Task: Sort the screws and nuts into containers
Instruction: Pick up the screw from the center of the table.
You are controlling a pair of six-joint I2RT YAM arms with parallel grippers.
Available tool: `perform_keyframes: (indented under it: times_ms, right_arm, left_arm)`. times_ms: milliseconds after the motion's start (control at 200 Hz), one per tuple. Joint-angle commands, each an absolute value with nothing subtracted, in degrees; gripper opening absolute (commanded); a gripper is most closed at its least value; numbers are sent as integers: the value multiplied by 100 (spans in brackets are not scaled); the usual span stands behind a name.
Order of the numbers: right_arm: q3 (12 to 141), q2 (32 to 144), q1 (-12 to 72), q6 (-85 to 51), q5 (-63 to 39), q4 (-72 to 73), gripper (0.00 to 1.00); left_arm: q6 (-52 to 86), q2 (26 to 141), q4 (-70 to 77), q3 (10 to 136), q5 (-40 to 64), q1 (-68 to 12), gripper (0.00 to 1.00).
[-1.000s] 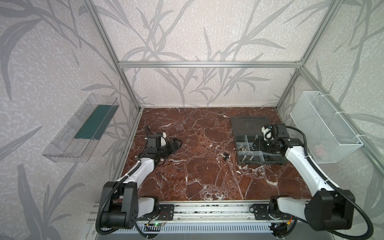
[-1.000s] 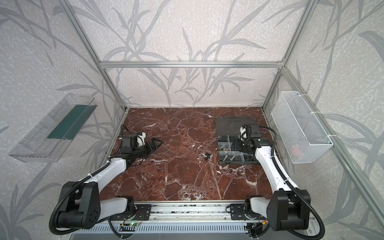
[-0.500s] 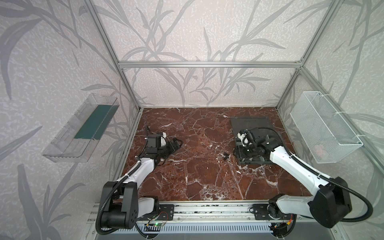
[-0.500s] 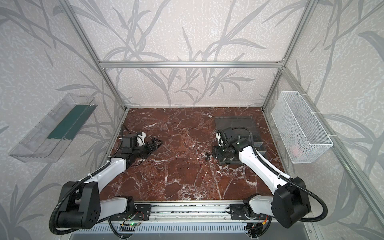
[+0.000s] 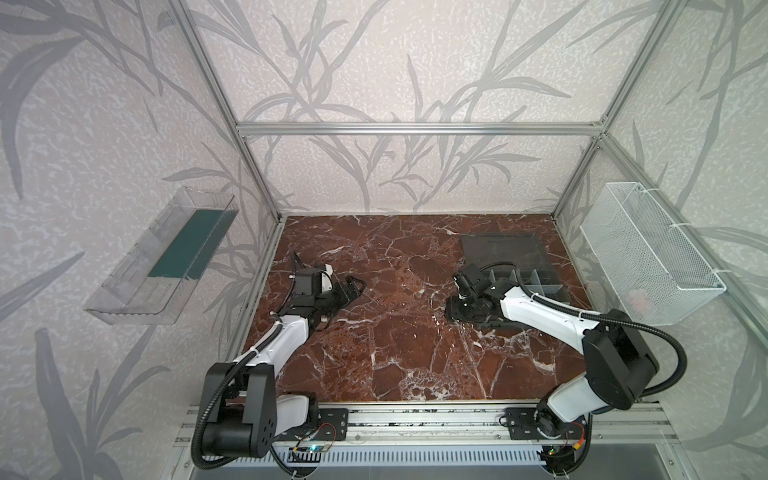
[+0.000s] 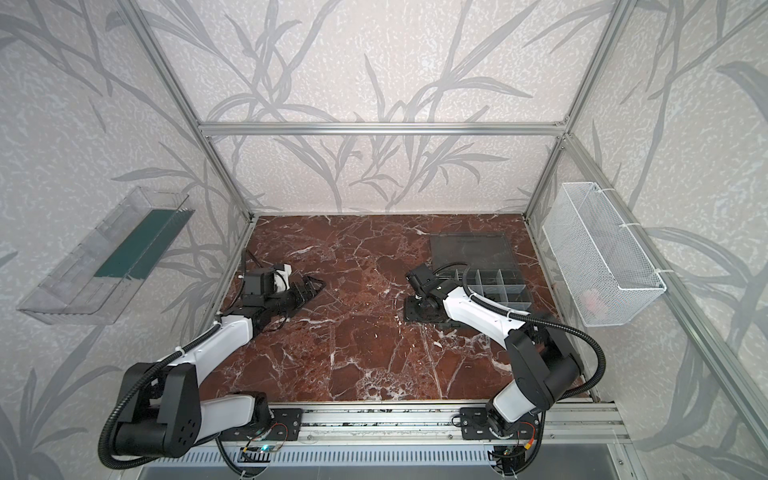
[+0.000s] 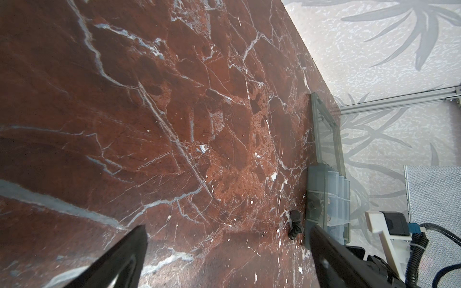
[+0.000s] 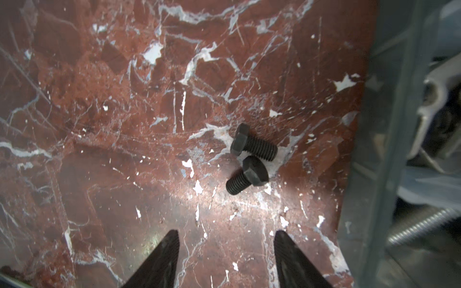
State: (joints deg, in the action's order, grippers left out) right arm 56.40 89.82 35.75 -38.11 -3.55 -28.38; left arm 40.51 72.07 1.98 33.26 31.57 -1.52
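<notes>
Left wall: one clear wall tray [image 5: 162, 262] with a green strip.

Left gripper [image 7: 227, 229]: low over the marble tabletop [image 5: 395, 353] on the left side, fingers spread wide, nothing between them.

Centre-right: two black hex bolts [image 8: 252, 145] lie on the marble. They are touching or nearly so, shafts pointing opposite ways, just beside the near wall of the organiser box [image 5: 544, 277].

Right gripper [image 8: 225, 234]: just short of the pair, jaws parted and empty.

Organiser box: one, open, its flat lid [image 5: 503, 249] lying behind it. The arm hides some compartments, so there is no full count. One silver threaded bolt [image 8: 424, 224] shows inside, blurred.

Right wall: one white wire-mesh basket [image 5: 648, 253].
</notes>
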Motion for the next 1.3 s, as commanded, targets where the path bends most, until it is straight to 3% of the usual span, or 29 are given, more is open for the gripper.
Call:
perform_keyframes:
  times_ms: [0,805,1295]
  right_arm:
    - [5767,9212,3586,-4167,-143,-2766,60]
    - [6267,10349,3600,-4295,322,-2962,54]
    - [6345,10505,3596,-3955,385,-3090,20]
  left_arm:
    - [3975,7204,196,3323,3137,-124,99]
    - [3885,7179,103,3348,3050,-120,99]
    - [3887,7142,105,3320,3028,-113,99]
